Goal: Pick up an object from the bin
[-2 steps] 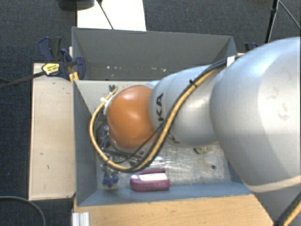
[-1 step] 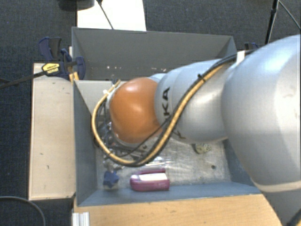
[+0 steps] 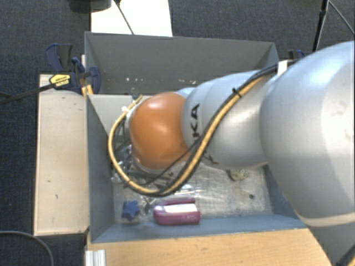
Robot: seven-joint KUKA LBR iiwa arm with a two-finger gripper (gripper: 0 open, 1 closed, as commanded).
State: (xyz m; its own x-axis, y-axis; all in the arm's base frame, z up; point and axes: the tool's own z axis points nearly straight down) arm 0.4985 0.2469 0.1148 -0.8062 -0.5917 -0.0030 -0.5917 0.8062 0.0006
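Arm's orange wrist cover point(image 3: 158, 129) sits low over the left half of the grey bin point(image 3: 177, 60). The gripper is hidden under it, so we can't tell whether it's open or holding anything. Nearest items: maroon oblong piece point(image 3: 176, 214) with a white top by the front wall, and small blue piece point(image 3: 130, 209) just left of it.

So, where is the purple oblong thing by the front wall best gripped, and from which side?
Probably the purple oblong thing across its short width at mid-length, from above: it lies flat, long side along the front wall, a small blue thing near one end.
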